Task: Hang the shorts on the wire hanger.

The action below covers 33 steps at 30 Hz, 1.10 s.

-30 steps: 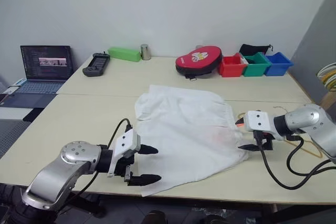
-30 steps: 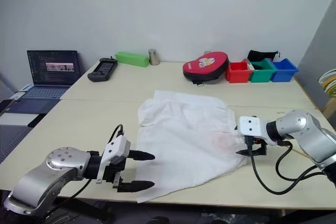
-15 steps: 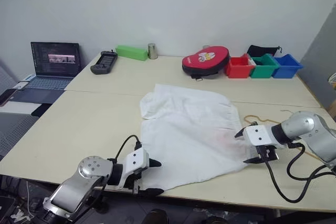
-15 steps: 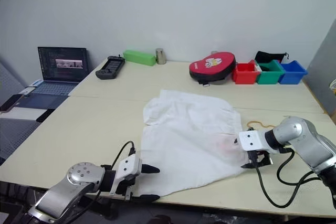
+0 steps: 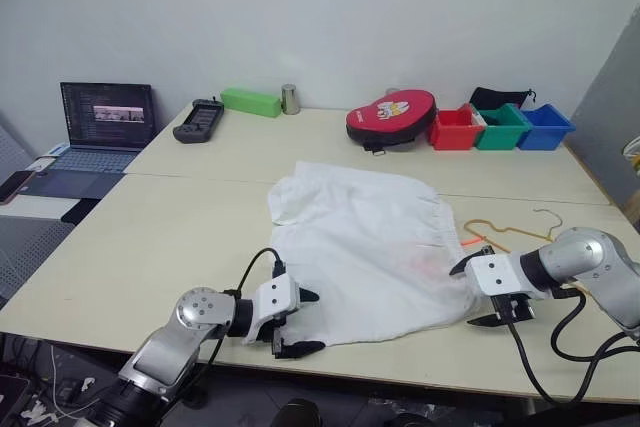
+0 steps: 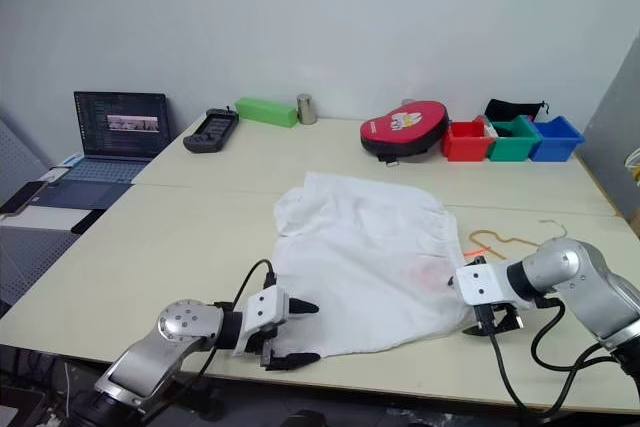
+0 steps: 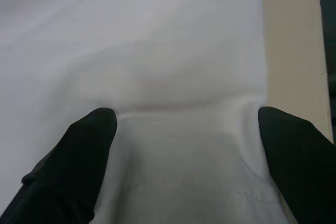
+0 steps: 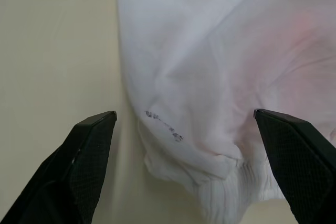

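On the table (image 5: 150, 237), the shorts (image 5: 365, 247) lie flat between both grippers; the wire hanger (image 5: 505, 235) lies just past their right edge. Left gripper (image 5: 300, 323) and right gripper (image 5: 480, 292) stand spread, empty, each straddling a near corner; the right is nearer the hanger.

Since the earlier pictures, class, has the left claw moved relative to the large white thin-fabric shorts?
Yes. The left claw has closed in on the shorts' near corner, its open fingers now straddling the fabric.

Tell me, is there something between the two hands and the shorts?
Nothing visible. The left hand and the right hand both stand open right at the edges of the shorts, straddling the fabric.
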Available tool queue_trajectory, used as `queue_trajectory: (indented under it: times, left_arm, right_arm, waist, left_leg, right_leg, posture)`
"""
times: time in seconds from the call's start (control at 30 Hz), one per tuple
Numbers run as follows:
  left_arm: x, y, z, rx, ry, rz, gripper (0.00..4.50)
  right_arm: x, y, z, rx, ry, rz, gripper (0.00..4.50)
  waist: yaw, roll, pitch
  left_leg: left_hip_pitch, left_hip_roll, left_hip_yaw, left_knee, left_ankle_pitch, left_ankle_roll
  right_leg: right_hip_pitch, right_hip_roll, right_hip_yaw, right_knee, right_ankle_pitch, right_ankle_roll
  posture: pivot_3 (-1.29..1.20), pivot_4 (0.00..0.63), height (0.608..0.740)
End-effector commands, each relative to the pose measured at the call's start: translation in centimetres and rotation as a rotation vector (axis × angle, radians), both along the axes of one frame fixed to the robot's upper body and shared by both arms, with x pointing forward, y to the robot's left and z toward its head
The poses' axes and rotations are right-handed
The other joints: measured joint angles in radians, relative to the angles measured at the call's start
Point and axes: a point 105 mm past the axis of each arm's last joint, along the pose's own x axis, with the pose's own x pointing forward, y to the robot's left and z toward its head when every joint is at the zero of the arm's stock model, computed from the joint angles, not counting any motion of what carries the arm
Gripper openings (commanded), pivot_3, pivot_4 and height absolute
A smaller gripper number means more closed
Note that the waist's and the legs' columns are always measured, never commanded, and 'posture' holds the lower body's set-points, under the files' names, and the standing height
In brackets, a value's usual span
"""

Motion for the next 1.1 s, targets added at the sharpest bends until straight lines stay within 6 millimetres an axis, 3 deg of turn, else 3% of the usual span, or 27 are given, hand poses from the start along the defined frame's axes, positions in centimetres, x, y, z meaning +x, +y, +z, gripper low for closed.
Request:
queue_trajectory:
  times: [0.03,0.37,0.6,0.73,0.83,1.1]
  left_arm:
    - [0.8,1.9,-0.2,0.086,-0.018,0.027,3.55]
    - [0.7,2.2,-0.3,0.096,-0.015,0.014,1.53]
    - [1.2,3.2,0.0,0.107,-0.031,0.041,0.07]
    - [1.6,3.7,0.3,0.112,-0.042,0.059,0.03]
    - [1.7,4.0,0.4,0.115,-0.046,0.066,0.00]
    - [1.9,4.7,0.6,0.127,-0.054,0.071,0.00]
  right_arm:
    - [0.7,0.4,1.0,0.014,-0.070,0.003,4.42]
    - [2.3,1.0,-0.3,-0.025,-0.207,0.079,4.42]
    - [2.5,1.4,-1.1,-0.005,-0.189,0.076,4.42]
    - [2.6,1.5,-1.2,0.000,-0.187,0.078,4.42]
    - [2.9,1.7,-1.2,0.012,-0.187,0.071,3.96]
    - [3.3,1.9,-1.4,0.023,-0.196,0.071,2.07]
  waist:
    - [-0.001,0.000,0.000]
    - [-0.003,0.000,-0.001]
    - [-0.001,-0.001,-0.001]
    - [-0.001,-0.001,-0.001]
    - [-0.002,-0.001,-0.001]
    - [0.001,-0.001,-0.001]
  left_leg:
    - [0.000,0.000,0.000,0.000,0.000,0.000]
    - [0.001,0.000,0.000,0.000,0.000,0.000]
    - [0.001,0.000,0.000,0.000,0.000,0.000]
    - [0.002,0.000,0.000,0.000,0.000,0.000]
    - [0.002,0.000,0.000,-0.001,0.000,0.000]
    - [0.002,0.000,0.000,-0.001,0.000,0.000]
  right_leg:
    - [0.000,0.000,0.000,0.000,0.000,0.000]
    - [0.001,0.001,0.000,0.001,0.000,0.000]
    - [0.001,0.001,0.001,0.001,0.000,0.000]
    - [0.001,0.001,0.001,0.001,0.000,0.000]
    - [0.001,0.001,0.001,0.001,0.000,0.000]
    - [0.001,0.001,0.001,0.001,0.000,-0.001]
  posture:
    - [0.29,0.000,0.740]
    - [0.31,0.000,0.740]
    - [0.32,0.000,0.740]
    - [0.33,0.000,0.740]
    - [0.33,0.000,0.740]
    - [0.34,0.000,0.740]
